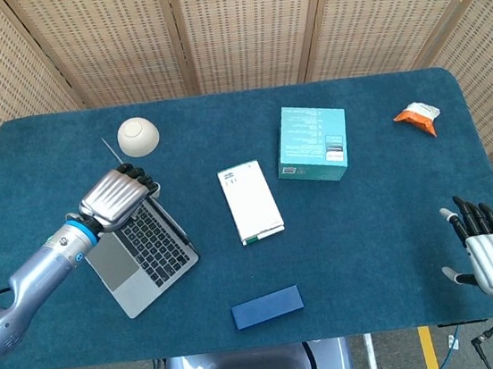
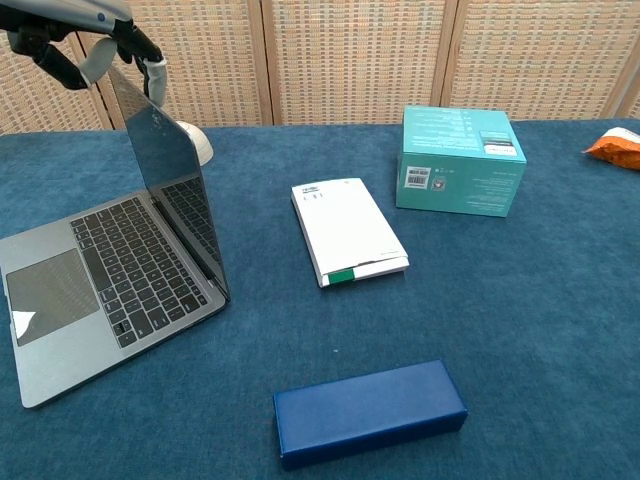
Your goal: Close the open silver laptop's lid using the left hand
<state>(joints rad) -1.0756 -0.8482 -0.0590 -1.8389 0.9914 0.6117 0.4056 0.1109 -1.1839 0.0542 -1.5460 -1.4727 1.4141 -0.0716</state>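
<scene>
The silver laptop (image 1: 140, 252) (image 2: 105, 275) stands open at the table's left, its lid (image 2: 170, 170) upright and tipped a little toward the keyboard. My left hand (image 1: 115, 197) (image 2: 85, 40) sits at the lid's top edge, fingers curled over it and touching the rim. My right hand (image 1: 486, 245) hovers at the near right corner of the table, fingers spread, holding nothing; the chest view does not show it.
A white round object (image 1: 138, 136) lies behind the laptop. A white box (image 1: 250, 202) and a teal box (image 1: 312, 142) sit mid-table, a dark blue case (image 1: 267, 307) near the front edge, an orange packet (image 1: 417, 117) at the far right.
</scene>
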